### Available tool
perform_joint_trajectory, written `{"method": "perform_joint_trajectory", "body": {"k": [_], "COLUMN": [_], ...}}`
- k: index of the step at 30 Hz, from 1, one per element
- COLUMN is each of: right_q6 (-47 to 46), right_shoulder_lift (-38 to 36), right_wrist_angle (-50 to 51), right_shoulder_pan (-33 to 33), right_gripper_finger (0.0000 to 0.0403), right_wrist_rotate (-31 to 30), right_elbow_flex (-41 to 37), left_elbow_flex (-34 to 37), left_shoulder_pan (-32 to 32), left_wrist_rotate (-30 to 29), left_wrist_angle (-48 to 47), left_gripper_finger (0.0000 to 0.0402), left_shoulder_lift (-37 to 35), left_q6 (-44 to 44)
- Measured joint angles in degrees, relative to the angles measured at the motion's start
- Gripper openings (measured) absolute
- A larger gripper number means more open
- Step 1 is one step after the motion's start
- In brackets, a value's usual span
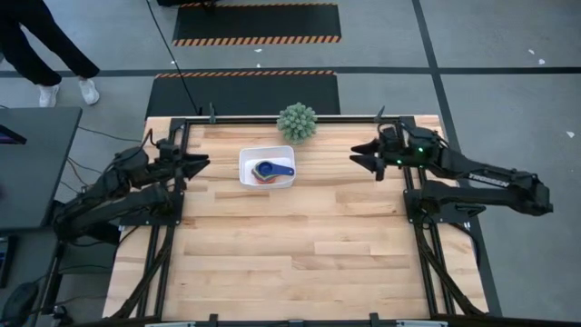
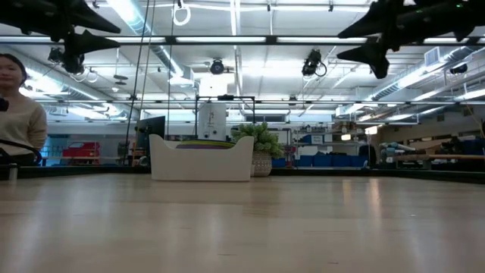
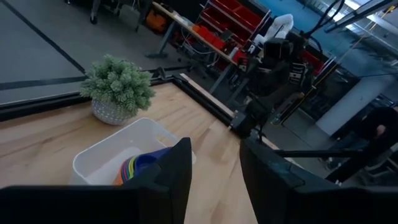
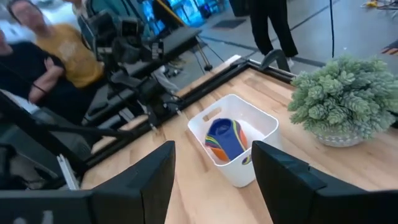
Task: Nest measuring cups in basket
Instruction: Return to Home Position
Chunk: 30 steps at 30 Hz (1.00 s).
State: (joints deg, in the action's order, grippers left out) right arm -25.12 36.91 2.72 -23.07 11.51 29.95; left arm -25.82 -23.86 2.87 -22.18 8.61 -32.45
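Observation:
The white basket (image 1: pixel 247 171) stands on the wooden table toward its far edge, left of centre. Inside it the measuring cups (image 1: pixel 270 171) lie stacked one in another, a blue one on top with its handle toward the right; coloured rims show in the right wrist view (image 4: pixel 225 138) and the left wrist view (image 3: pixel 138 167). My left gripper (image 1: pixel 201 163) hovers open at the table's left edge, level, pointing at the basket, with nothing between its fingers (image 3: pixel 216 149). My right gripper (image 1: pixel 356 155) hovers open at the right side, also empty (image 4: pixel 213 149).
A spiky grey-green ball plant (image 1: pixel 297 122) in a small pot stands at the far edge, just behind the basket's right end. Bare wood stretches across the near half of the table (image 1: pixel 290 263). People are beyond the table's left side (image 2: pixel 15 106).

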Motion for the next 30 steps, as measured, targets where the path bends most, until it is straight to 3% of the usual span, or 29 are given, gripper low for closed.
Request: {"method": "perform_joint_trajectory", "body": {"k": [12, 30], "right_q6": [-3.85, -4.7], "right_shoulder_lift": [-13.75, -25.95], "right_wrist_angle": [2.86, 13.64], "right_shoulder_pan": [0.0, -0.04], "right_gripper_finger": [0.0217, 0.0216], "right_wrist_rotate": [-4.29, -8.97], "right_elbow_flex": [-4.63, -4.63], "left_elbow_flex": [-0.03, -0.09], "left_shoulder_pan": [-0.04, -0.02], "left_wrist_rotate": [-4.24, -4.51], "left_wrist_angle": [-6.82, -7.9], "left_gripper_finger": [0.0142, 0.0142], "left_shoulder_lift": [-8.59, -8.38], "left_q6": [-1.65, -1.62]}}
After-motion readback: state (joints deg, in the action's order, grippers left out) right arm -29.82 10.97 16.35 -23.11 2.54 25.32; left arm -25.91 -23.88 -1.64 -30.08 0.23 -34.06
